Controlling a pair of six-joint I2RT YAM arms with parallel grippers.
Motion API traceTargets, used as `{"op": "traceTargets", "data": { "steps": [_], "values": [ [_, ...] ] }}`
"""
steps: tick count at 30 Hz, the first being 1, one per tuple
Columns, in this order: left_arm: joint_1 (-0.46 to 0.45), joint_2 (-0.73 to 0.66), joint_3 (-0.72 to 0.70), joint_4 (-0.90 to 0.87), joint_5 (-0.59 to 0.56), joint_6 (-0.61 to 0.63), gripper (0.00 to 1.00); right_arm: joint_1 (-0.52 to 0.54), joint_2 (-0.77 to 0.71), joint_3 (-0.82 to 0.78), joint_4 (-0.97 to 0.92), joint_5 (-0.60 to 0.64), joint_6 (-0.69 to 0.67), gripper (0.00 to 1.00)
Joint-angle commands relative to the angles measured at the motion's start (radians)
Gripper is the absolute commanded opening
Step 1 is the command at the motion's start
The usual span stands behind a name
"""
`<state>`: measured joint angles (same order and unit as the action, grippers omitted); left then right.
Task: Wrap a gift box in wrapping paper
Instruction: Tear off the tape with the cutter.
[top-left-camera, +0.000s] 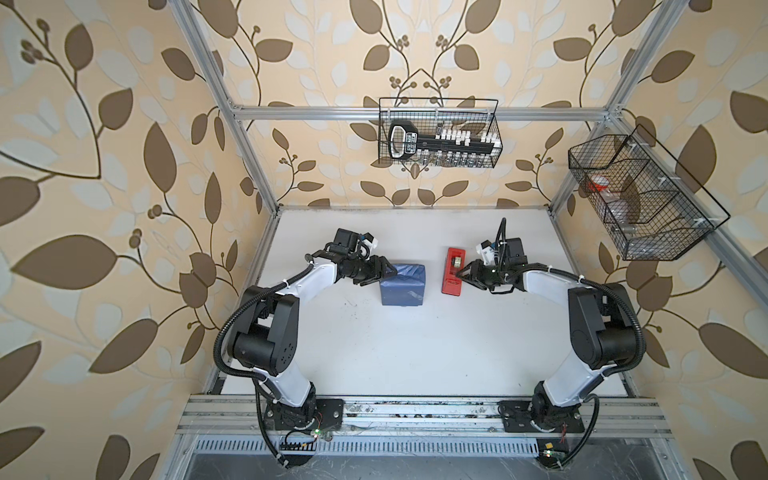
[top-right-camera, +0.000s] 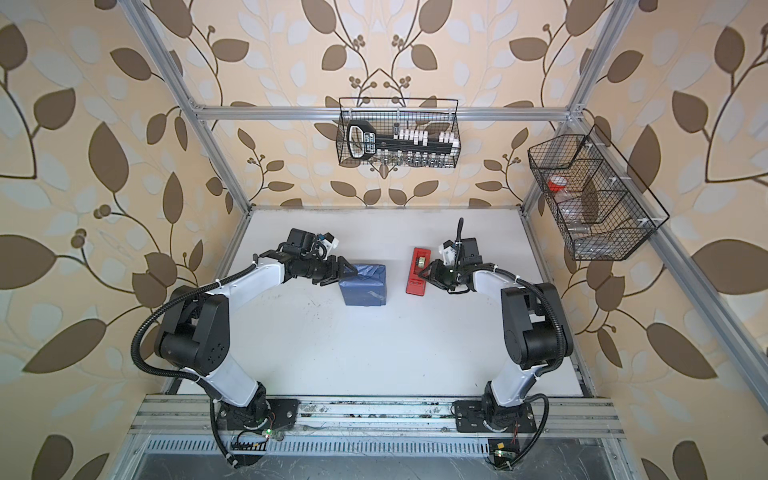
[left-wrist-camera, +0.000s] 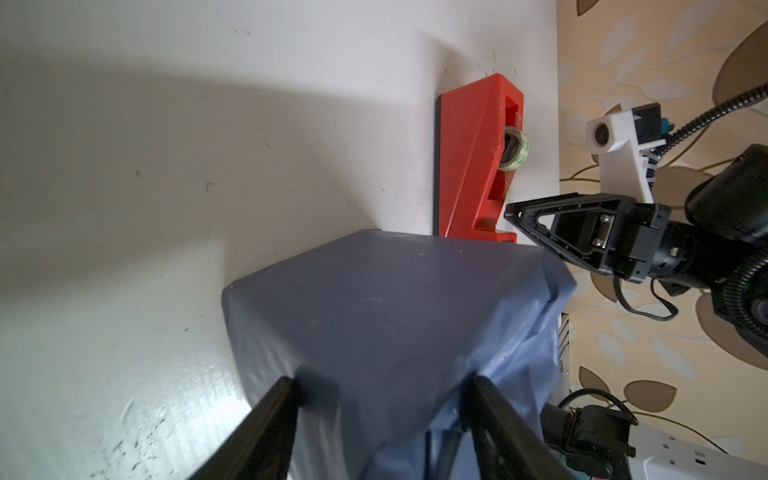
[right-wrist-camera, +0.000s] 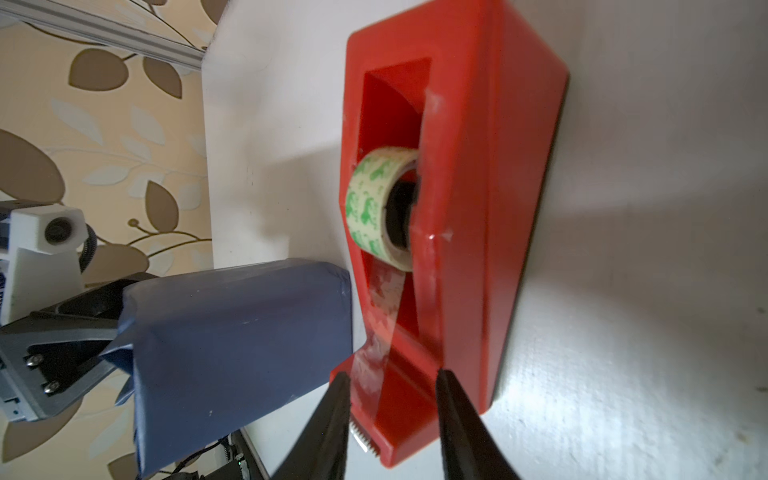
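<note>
Left hand (left-wrist-camera: 384, 384) parted against wrapped gift box (left-wrist-camera: 374, 299) end, right hand (right-wrist-camera: 390, 374) parted astride tape dispenser (right-wrist-camera: 478, 166)

Top views look down from overhead; close wrist views share the dispenser (right-wrist-camera: 478, 124).

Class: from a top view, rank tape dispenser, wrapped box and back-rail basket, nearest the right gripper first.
1. Red plastic tape dispenser, at the right gripper.
2. Blue paper-wrapped box, beyond the dispenser.
3. Black wire basket, on the back rail.
</note>
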<state>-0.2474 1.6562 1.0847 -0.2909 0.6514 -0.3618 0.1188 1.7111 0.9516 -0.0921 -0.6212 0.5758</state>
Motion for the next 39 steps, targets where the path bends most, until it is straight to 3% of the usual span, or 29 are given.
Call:
{"op": "traceTargets", "data": {
  "steps": [1, 18, 23, 27, 30, 39],
  "values": [
    [0.005, 0.023, -0.059, -0.129, -0.121, 0.043, 0.63, 0.003, 0.016, 0.018, 0.047, -0.05, 0.061, 0.34],
    [0.003, 0.022, -0.06, -0.124, -0.129, 0.056, 0.62, 0.015, 0.065, -0.017, 0.111, -0.066, 0.112, 0.3],
    [0.0, 0.018, -0.056, -0.125, -0.128, 0.055, 0.62, 0.01, 0.106, -0.024, 0.175, -0.089, 0.151, 0.17],
    [0.0, 0.016, -0.065, -0.117, -0.132, 0.059, 0.62, 0.011, 0.1, -0.007, 0.195, -0.097, 0.165, 0.12],
    [0.0, 0.01, -0.06, -0.129, -0.134, 0.066, 0.62, 0.016, 0.071, 0.014, 0.218, -0.126, 0.199, 0.01],
    [0.0, 0.016, -0.06, -0.118, -0.14, 0.066, 0.62, 0.015, 0.044, 0.071, 0.25, -0.157, 0.243, 0.0]
  ]
}}
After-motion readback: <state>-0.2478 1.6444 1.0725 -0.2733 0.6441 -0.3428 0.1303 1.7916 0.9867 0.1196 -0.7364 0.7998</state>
